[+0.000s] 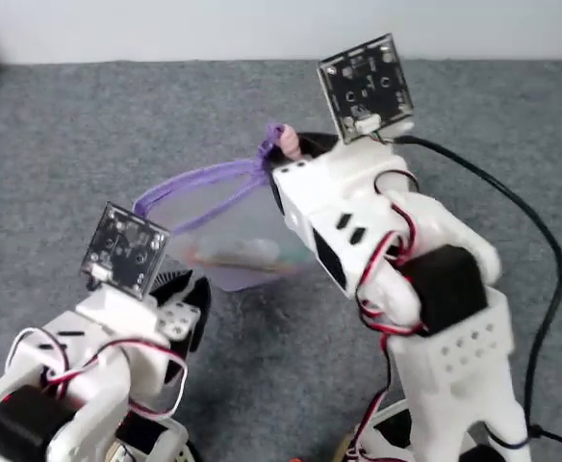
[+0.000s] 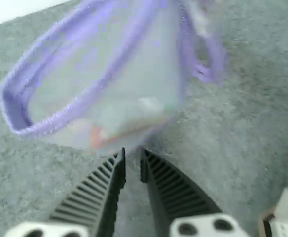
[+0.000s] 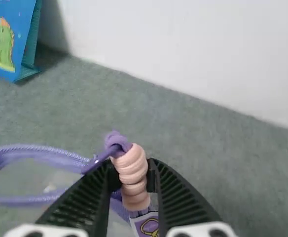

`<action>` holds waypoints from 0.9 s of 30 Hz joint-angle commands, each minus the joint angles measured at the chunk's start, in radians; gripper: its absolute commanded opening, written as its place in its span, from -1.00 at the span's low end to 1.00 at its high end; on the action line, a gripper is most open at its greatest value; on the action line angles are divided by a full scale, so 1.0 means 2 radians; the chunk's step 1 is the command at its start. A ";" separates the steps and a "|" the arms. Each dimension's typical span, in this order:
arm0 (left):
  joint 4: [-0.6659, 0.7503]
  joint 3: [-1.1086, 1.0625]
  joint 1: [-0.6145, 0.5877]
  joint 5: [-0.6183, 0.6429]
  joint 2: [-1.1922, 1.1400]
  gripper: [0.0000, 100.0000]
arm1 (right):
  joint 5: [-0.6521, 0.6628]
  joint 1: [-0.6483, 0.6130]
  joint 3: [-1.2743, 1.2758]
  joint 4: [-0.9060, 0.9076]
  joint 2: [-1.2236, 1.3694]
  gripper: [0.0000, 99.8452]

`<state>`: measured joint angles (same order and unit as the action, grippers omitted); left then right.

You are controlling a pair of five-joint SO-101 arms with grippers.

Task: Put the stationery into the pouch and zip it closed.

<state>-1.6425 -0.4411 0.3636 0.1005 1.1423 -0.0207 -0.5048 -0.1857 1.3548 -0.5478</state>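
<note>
Purple-zipped clear pouch (image 1: 225, 226), stationery (image 1: 247, 254) inside, sits raised at its zip end over the carpet (image 1: 60, 135): right claw (image 3: 129, 162) clamped on the pink pull (image 3: 130, 173) for zipping, left claw (image 2: 132, 154) nearly together at the lower edge, probably bracing.

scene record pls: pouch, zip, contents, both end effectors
pouch: translucent, purple trim, hanging from its zipper pull
zip: open, mouth gaping
items: a few inside, too blurred to identify
right end effector: shut on zipper pull
left end effector: at the pouch's lower edge; contact unclear
surface: grey carpet
</note>
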 commanded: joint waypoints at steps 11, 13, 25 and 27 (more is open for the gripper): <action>0.279 -0.135 -0.048 0.013 -0.006 -0.90 | -0.008 -0.032 -0.104 0.221 -0.032 -0.98; 0.295 -0.146 -0.020 0.025 -0.006 -0.90 | -0.004 -0.028 -0.074 0.221 -0.044 -0.98; 0.251 -0.139 0.063 0.041 -0.002 -0.87 | 0.184 0.100 0.156 0.197 -0.165 -0.98; 0.224 -0.134 0.073 0.047 -0.002 -0.80 | 0.219 0.115 0.189 0.178 -0.191 -0.98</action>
<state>-1.1362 -0.7465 0.4787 0.1726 1.1270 0.3214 -0.3145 0.0829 1.7338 -0.8945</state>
